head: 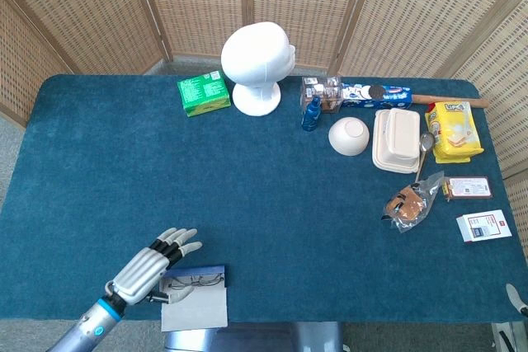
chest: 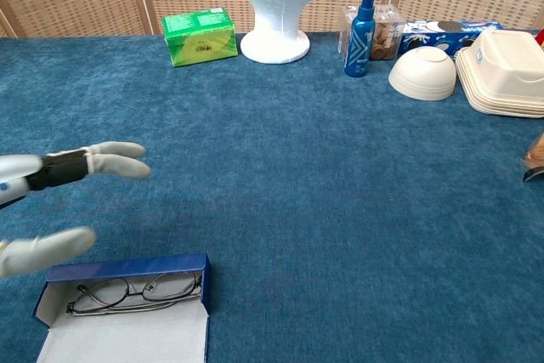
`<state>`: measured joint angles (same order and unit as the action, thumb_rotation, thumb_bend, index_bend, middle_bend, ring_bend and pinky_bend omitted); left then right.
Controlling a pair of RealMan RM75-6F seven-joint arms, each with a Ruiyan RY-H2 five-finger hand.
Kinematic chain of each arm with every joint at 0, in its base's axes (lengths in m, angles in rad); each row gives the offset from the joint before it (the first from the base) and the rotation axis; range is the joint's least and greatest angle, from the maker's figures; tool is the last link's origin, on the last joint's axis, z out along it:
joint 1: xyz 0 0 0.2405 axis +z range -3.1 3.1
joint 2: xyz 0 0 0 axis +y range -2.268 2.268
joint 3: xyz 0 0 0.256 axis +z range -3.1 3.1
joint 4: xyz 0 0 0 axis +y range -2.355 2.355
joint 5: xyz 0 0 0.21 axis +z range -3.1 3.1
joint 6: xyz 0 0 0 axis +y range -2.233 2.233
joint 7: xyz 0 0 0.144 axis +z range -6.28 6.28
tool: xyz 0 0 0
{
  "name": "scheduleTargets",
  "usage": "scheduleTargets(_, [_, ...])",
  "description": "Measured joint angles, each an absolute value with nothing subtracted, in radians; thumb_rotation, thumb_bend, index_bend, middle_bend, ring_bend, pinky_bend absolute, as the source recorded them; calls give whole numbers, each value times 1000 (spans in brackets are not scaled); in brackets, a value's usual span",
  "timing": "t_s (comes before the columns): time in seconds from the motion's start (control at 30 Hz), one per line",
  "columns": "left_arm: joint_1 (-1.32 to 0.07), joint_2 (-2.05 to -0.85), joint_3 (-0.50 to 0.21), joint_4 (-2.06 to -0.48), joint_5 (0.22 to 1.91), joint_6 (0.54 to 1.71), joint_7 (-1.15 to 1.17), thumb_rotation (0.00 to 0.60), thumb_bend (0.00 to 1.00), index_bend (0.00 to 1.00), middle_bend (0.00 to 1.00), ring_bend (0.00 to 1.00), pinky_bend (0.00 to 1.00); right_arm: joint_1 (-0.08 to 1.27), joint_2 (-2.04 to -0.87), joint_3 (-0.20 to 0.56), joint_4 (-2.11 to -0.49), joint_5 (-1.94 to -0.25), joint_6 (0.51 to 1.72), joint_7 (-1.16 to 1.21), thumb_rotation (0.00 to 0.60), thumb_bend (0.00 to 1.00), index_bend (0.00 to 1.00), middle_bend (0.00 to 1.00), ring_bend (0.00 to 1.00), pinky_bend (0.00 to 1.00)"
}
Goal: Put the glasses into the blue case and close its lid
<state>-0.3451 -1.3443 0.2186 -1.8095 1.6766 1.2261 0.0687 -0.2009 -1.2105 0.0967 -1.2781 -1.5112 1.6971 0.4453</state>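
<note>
The glasses [chest: 132, 292] lie inside the blue case [chest: 119, 269], which sits at the near edge of the desk [head: 264, 195], toward its near left corner, with the pale lid [chest: 123, 337] folded open toward you and hanging past that edge. Your left hand [head: 153, 263] is above the case, apart from it, its fingers [chest: 115, 159] spread and holding nothing. The risk, as I judge it, is in the closing: the lid is on the side nearest the robot, so if you push from above, the case can slide or tip off the edge. One temple of the glasses may also stand up and be squeezed under the lid. In the chest view the hand is cut off at the left border, so you do not see the palm. The right hand is almost hidden; only a small grey tip shows at the near right corner in the head view, and I cannot tell its state.
</note>
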Motion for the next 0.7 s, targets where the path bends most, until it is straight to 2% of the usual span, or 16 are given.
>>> scheduleTargets(0.1, [-291, -1348, 261, -1768, 1732, 1286, 95, 448, 240, 112, 0, 0, 0, -183, -1209, 95, -1290, -1524, 1683, 433, 569, 241, 0, 125, 0, 169])
scheduleTargets(0.23, [-227, -1349, 287, -1730, 1774, 1363, 147, 573, 240, 116, 0, 0, 0, -154, -1210, 87, -1303, -1545, 1657, 412, 570, 240, 0, 125, 0, 170])
scheduleTargets(0.33, [-182, -1357, 300, -1686, 1810, 1421, 186, 600, 241, 132, 0, 0, 0, -139, -1211, 84, -1308, -1557, 1651, 406, 567, 238, 0, 125, 0, 169])
scheduleTargets(0.7, [-59, -1416, 337, -1495, 1917, 1556, 245, 600, 241, 197, 13, 0, 0, -117, -1207, 67, -1307, -1590, 1657, 409, 568, 233, 0, 125, 0, 169])
